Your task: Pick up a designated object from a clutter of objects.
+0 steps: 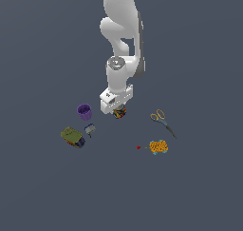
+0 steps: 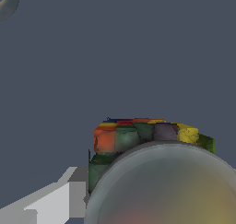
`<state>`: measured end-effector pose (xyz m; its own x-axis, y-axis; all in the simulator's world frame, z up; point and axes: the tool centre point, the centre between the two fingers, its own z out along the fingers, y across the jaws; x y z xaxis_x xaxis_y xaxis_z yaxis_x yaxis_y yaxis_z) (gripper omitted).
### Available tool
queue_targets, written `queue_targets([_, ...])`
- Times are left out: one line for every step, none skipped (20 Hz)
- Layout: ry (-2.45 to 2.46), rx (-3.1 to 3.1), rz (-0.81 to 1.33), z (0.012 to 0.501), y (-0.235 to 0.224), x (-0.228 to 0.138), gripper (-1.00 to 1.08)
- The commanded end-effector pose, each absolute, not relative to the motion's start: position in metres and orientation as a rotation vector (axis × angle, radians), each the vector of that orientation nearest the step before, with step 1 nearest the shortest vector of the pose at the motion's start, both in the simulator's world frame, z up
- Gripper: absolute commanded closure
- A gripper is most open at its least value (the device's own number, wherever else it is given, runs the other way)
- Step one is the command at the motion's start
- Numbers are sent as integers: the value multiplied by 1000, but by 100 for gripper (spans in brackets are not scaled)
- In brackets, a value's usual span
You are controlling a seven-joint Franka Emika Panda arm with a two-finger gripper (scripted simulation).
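Note:
The designated jar (image 1: 121, 113) is small and clear, with red, yellow, blue and orange contents, and stands on the dark floor directly under my hand. My gripper (image 1: 118, 110) is down around it, and the white hand hides most of it in the exterior view. In the wrist view the jar (image 2: 138, 135) fills the lower part of the picture, with its round lid (image 2: 170, 191) very close to the camera. One grey finger (image 2: 62, 197) lies right against the jar's side. The other finger is hidden, so I cannot tell whether the jaws are closed on the jar.
A purple cup (image 1: 84, 111) stands to the exterior view's left of the jar. Below it are a tiny grey item (image 1: 89, 129) and an olive-green box (image 1: 72, 137). Gold-handled scissors (image 1: 163, 120) and an orange-blue block (image 1: 158, 147) lie to the right.

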<state>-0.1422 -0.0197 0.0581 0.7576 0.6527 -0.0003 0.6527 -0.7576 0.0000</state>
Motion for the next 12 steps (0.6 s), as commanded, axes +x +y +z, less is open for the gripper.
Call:
queue_targets([1094, 2945, 0, 58, -19, -142, 108])
queue_targets([1094, 2945, 0, 58, -19, -142, 108])
queue_targets([1094, 2945, 0, 58, -19, -142, 108])
queue_targets([1094, 2945, 0, 58, -19, -142, 108])
queue_targets([1094, 2945, 0, 58, -19, -142, 108])
queue_targets([1094, 2945, 0, 58, -20, -142, 108])
queue_targets([1094, 2945, 0, 58, -20, -142, 108])
queue_targets([1094, 2945, 0, 59, -20, -142, 108])
queue_targets([1094, 2945, 0, 60, -20, -142, 108])
queue_targets([1094, 2945, 0, 61, -21, -142, 108])
queue_targets([1094, 2945, 0, 63, -21, -142, 108])
queue_targets([1094, 2945, 0, 65, -22, -142, 108])
